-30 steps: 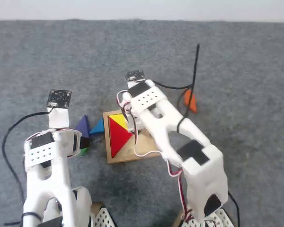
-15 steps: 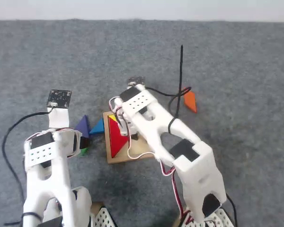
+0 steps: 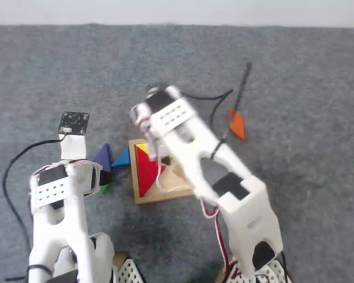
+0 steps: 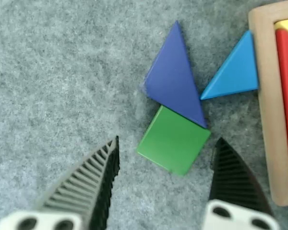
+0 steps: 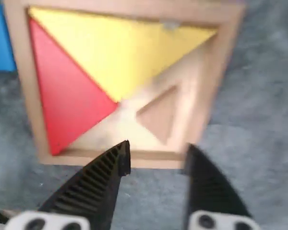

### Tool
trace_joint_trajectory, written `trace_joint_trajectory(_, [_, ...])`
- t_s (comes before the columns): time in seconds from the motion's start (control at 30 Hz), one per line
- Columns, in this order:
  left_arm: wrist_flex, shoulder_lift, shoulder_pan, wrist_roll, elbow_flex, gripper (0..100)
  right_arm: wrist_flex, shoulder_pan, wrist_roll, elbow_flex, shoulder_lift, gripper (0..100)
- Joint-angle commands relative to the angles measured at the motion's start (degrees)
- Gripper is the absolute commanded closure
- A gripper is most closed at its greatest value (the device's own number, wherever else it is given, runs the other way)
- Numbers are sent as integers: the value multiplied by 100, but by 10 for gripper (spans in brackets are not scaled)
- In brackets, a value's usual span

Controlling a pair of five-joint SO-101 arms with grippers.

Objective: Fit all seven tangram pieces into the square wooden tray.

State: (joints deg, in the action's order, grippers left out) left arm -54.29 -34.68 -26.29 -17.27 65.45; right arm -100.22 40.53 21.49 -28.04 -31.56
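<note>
The square wooden tray point(image 5: 222, 72) holds a big yellow triangle point(image 5: 120, 52), a big red triangle point(image 5: 67, 96) and a small pale tan triangle point(image 5: 161, 115). My right gripper point(image 5: 158, 147) hangs open above the tray's edge, close to the tan triangle, with nothing between its fingers. Beside the tray lie a green square point(image 4: 174, 140), a purple triangle point(image 4: 175, 79) and a blue triangle point(image 4: 235, 72) that touches the tray's rim point(image 4: 261, 96). Low over the carpet, my left gripper point(image 4: 168, 143) is open with its fingers on either side of the green square. An orange triangle point(image 3: 237, 125) lies apart on the carpet.
Everything sits on grey carpet. In the high view the right arm point(image 3: 183, 141) covers much of the tray point(image 3: 159, 197), and its black cable arcs up near the orange triangle. The left arm point(image 3: 59, 194) stands beside the loose pieces. Open carpet stretches beyond.
The right arm's wrist has swung up and to the left in the high view, over the tray's far side. The left arm and all pieces have stayed put.
</note>
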Motion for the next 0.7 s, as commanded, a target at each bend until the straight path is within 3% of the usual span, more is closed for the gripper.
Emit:
trace_joint_trajectory(0.0, [97,-167,-35,-62,-22,703,-259,-444,-1055,-466,145,950])
trace_joint_trajectory(0.17, [97,-167,-35,-62,-22,703,-259,-382,-2541,299,1112,991])
trace_joint_trajectory(0.33, [97,-167,-35,-62,-22,703,224,-453,-3323,1767,2853,991])
trace_joint_trajectory(0.5, [97,-167,-35,-62,-22,703,2044,-523,-3842,4237,4101,991])
trace_joint_trajectory(0.67, [97,-167,-35,-62,-22,703,4725,-523,-3938,6242,4312,991])
